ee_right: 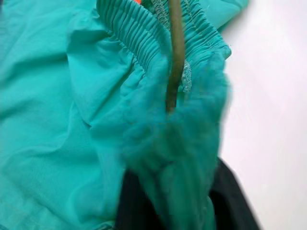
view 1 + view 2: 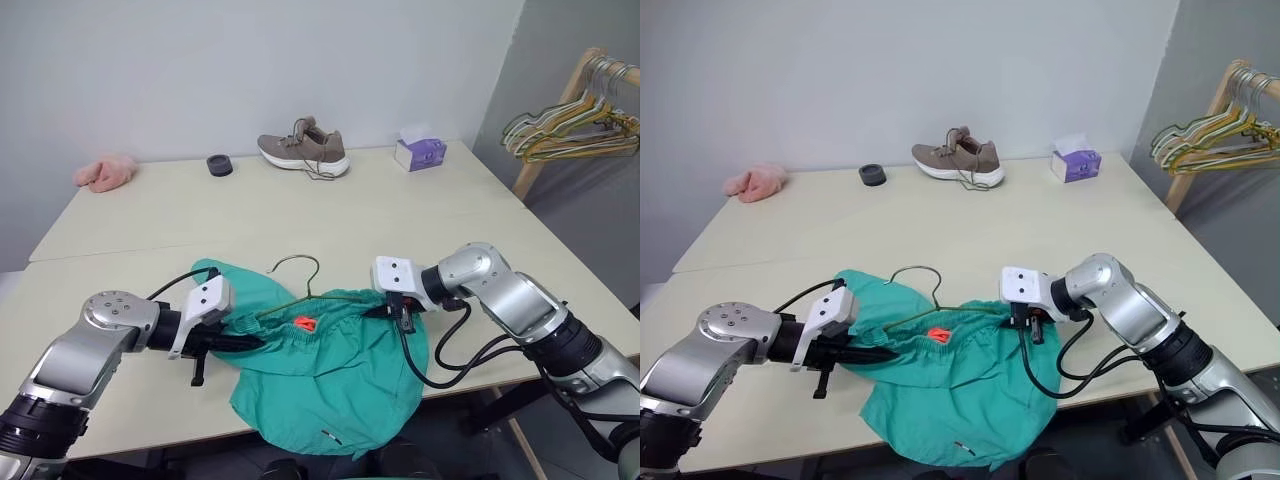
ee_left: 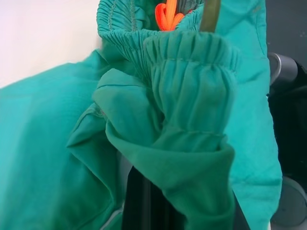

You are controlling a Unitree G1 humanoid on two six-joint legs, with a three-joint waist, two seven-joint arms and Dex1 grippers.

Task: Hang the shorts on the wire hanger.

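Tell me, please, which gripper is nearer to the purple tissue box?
Right. The right gripper, at the shorts' waistband, sits on the tissue box's side; the left gripper grips the opposite end.

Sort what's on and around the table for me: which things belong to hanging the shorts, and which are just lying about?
Part of the job:
- shorts, at the table's near edge
- wire hanger, its hook poking out above the waistband
- left gripper and right gripper, one at each end of the waistband

Just lying about:
- shoe
- tissue box
- black disc
- pink fluffy cloth
- pastel hangers on the rack
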